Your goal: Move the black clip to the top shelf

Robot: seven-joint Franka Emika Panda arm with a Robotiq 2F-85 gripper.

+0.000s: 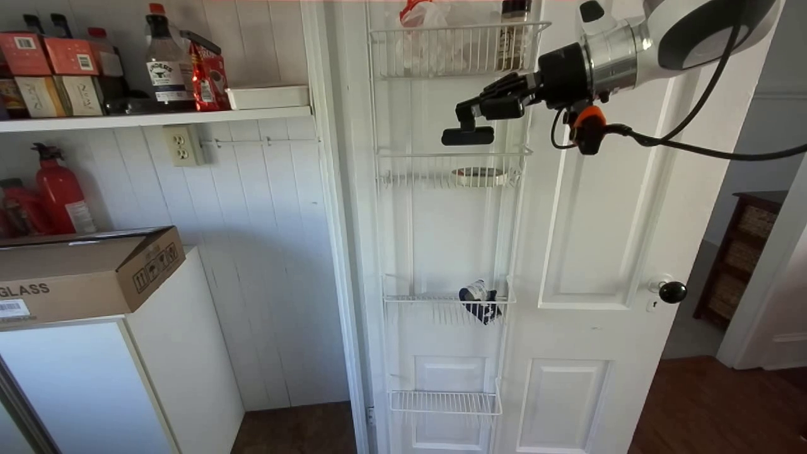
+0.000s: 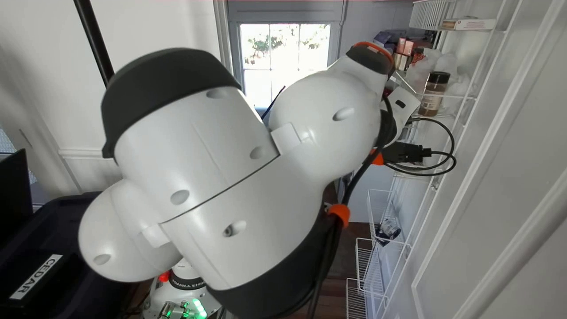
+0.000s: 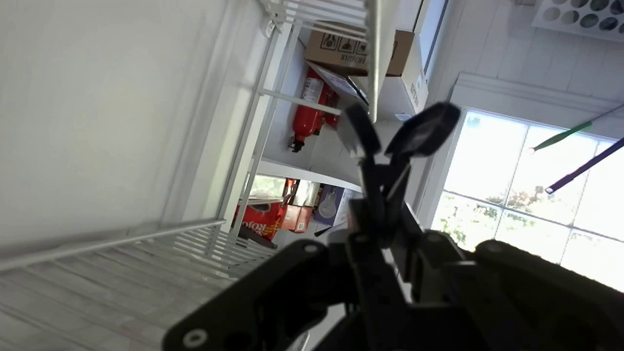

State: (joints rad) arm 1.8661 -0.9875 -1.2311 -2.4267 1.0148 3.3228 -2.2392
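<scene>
The black clip [image 1: 468, 135] hangs from my gripper [image 1: 487, 106] in an exterior view, stub up and flat bar below. The gripper is shut on it, between two tiers of the white wire rack. In the wrist view, which stands upside down, the clip [image 3: 424, 129] shows as blurred dark lobes beyond the jaws [image 3: 382, 209]. The basket with a plastic bag and spice jar, the top shelf [image 1: 460, 75] in an exterior view, is above the gripper. A higher wire basket [image 2: 432, 13] with a flat box also shows in an exterior view. The arm hides the clip there.
A tape roll [image 1: 479, 176] lies in the basket just below the clip. A black-and-white heart-like object [image 1: 482, 301] sits lower in the rack. The spice jar [image 2: 434, 93] stands by the basket's end. A wall shelf [image 1: 157, 118] with bottles and the cardboard box [image 1: 94, 271] are left.
</scene>
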